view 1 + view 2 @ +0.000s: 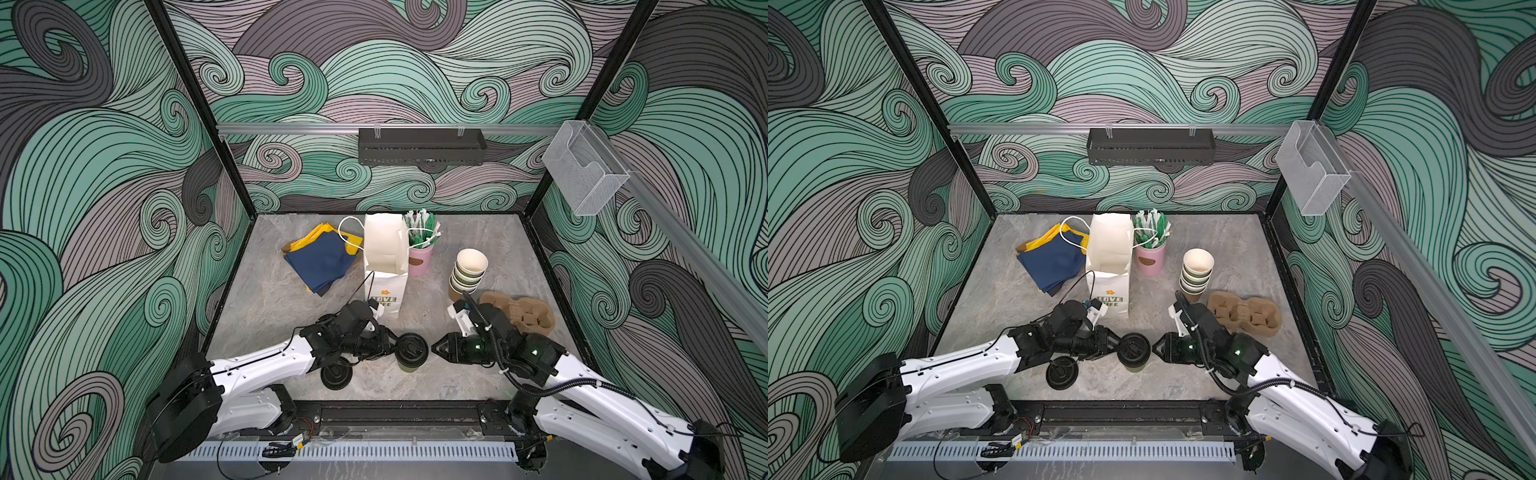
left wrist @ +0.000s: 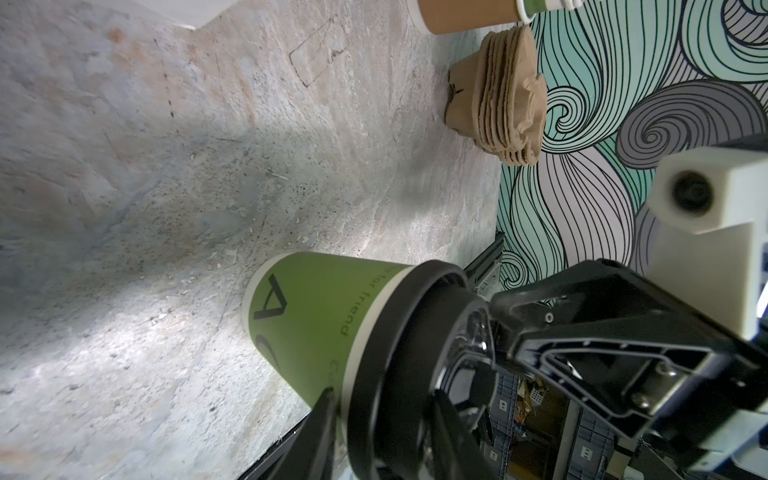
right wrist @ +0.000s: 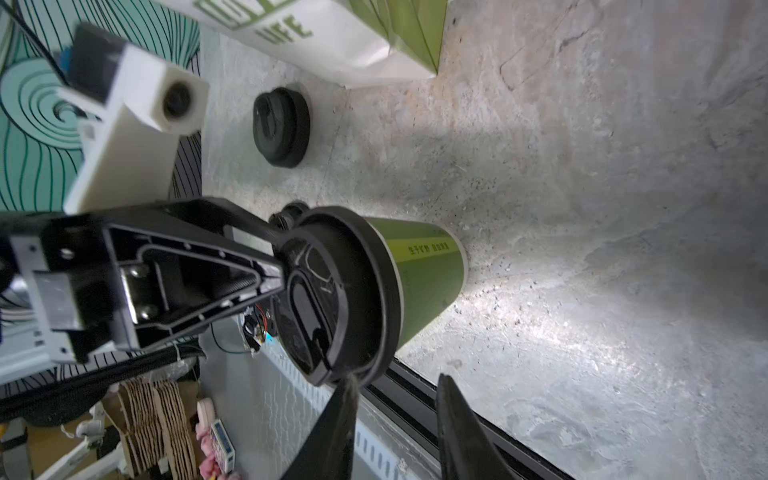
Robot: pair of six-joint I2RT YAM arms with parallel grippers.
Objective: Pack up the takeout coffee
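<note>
One takeout coffee, an olive-green paper cup (image 1: 409,365) (image 2: 316,316) with a black sip lid (image 1: 411,348) (image 3: 332,291), stands near the table's front middle in both top views. My left gripper (image 1: 398,345) (image 2: 382,432) reaches it from the left and is closing on the lid's rim, one finger (image 2: 320,436) under the rim against the cup wall, the other across the lid top. My right gripper (image 1: 435,348) (image 3: 399,399) sits just right of the cup, open, nothing between its fingers; one fingertip (image 3: 349,386) is at the lid's edge.
A white paper bag (image 1: 384,266) stands open behind the cup. Loose black lids (image 1: 336,374) lie front left under the left arm. Lidless stacked cups (image 1: 467,272), brown cup carriers (image 1: 519,318), navy and yellow napkins (image 1: 322,257) and a pink holder (image 1: 419,262) are farther back.
</note>
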